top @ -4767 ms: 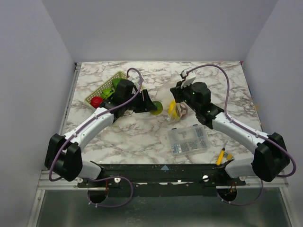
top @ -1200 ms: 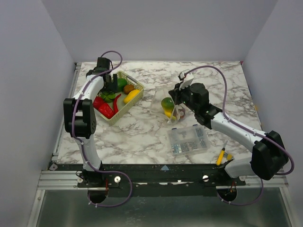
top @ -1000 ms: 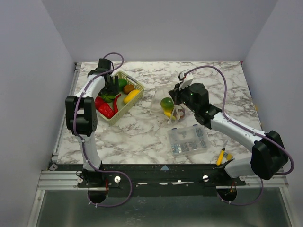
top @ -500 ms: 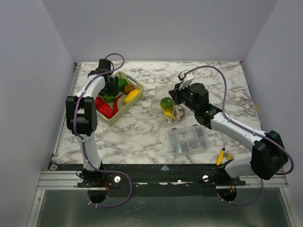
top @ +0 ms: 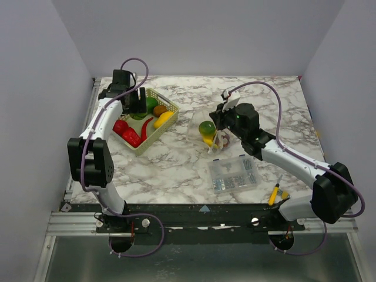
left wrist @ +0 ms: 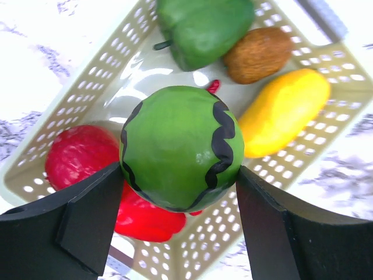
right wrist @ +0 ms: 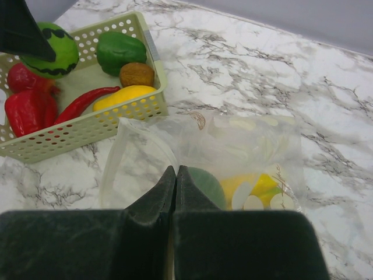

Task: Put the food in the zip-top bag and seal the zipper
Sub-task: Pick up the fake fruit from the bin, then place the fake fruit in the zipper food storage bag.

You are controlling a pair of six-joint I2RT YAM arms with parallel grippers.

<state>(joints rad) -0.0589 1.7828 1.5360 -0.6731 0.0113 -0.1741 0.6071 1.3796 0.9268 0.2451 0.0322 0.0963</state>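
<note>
The left gripper had the toy watermelon, folks: one black finger pressed flat on each side of that green, black-striped ball, jaws spread wide around it. It hung over the lattice basket at the far left of the marble table. Whether it was clear of the pieces beneath, I couldn't tell.

Down in the basket sat a green bell pepper, a brown fuzzy piece, a yellow fruit and a red bell pepper. A red chilli lay right beside the yellow fruit.

Over on the other side, the right gripper was clamped tight, fingers together on the edge of the zip-top bag. The bag stood near the middle of the table, just to the right of the basket, and its mouth gaped open toward the basket. Inside lay a round green piece and a yellow piece, side by side at the bottom.

Nearer the arm bases were a clear compartment box and, beyond it to the right, a yellow-handled tool.
</note>
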